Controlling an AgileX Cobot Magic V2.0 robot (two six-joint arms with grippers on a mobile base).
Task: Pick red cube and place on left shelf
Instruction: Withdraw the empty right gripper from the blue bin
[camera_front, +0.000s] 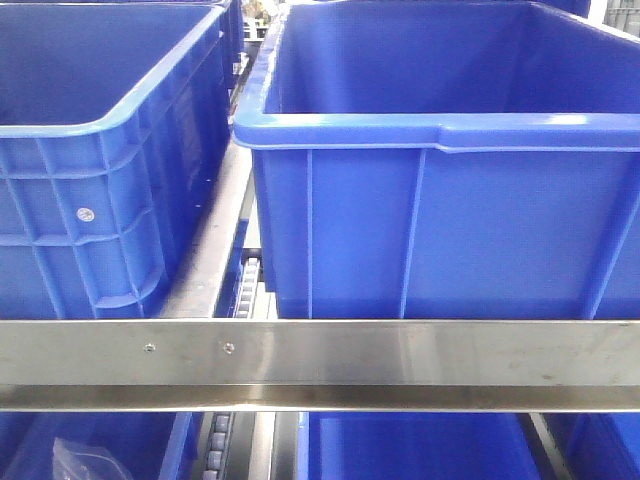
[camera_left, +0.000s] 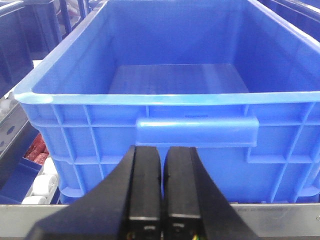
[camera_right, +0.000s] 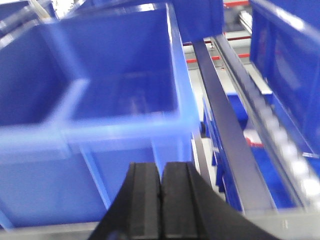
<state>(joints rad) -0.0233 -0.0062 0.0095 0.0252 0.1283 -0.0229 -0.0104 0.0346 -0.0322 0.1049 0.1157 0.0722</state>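
Note:
The red cube does not show in any view. The steel shelf's flat front rail (camera_front: 400, 352) with two small screws crosses the front view, with a roller track (camera_front: 246, 292) between two big dark blue crates. My left gripper (camera_left: 163, 150) is shut and empty, in front of a blue crate's handle (camera_left: 197, 130), just above the rail (camera_left: 280, 220). My right gripper (camera_right: 161, 167) is shut and empty, in front of another blue crate (camera_right: 125, 90); this view is blurred.
A left crate (camera_front: 90, 160) and a right crate (camera_front: 450, 200) fill the shelf level, both looking empty. More blue bins sit below the rail (camera_front: 400, 450). Small red items (camera_left: 36, 148) lie in a lower bin at left. A steel divider and rollers (camera_right: 235, 145) run at right.

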